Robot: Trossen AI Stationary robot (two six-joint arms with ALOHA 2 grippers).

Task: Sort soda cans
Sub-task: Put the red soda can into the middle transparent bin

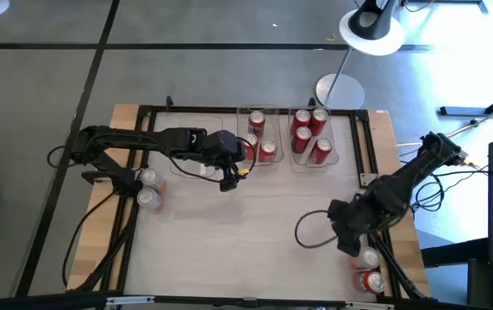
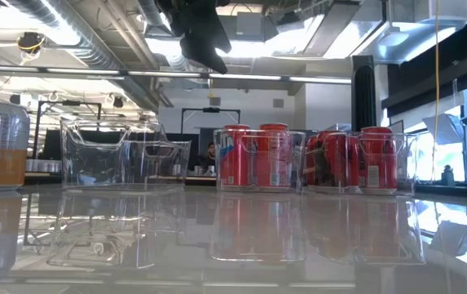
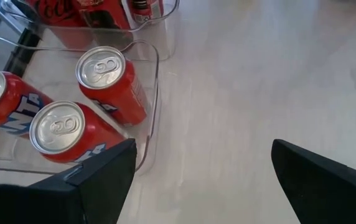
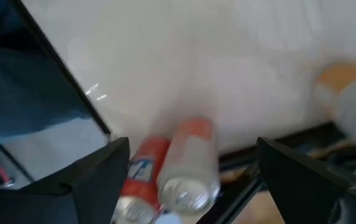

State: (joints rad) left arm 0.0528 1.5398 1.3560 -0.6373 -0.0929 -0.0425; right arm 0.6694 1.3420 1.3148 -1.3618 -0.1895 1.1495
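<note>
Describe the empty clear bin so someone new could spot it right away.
Look at the far edge of the table, where three clear bins sit in a row. The empty bin is the leftmost, under the left arm; the middle bin and right bin hold red cans.

Glossy red metal soda cans [image 3: 111, 87] with silver tops sit in clear smooth plastic bins [image 2: 109, 155]; the white glossy table [image 1: 246, 232] has seemingly wooden edges.

Three clear bins [image 1: 196, 142] sit on the bench [image 1: 246, 232]. Seven red cans [image 1: 301, 119] stand in two of them. Five loose cans: two pale cans [image 1: 149, 198] at nine o'clock, two more [image 1: 369, 280] at five o'clock, one under the right arm.
</note>
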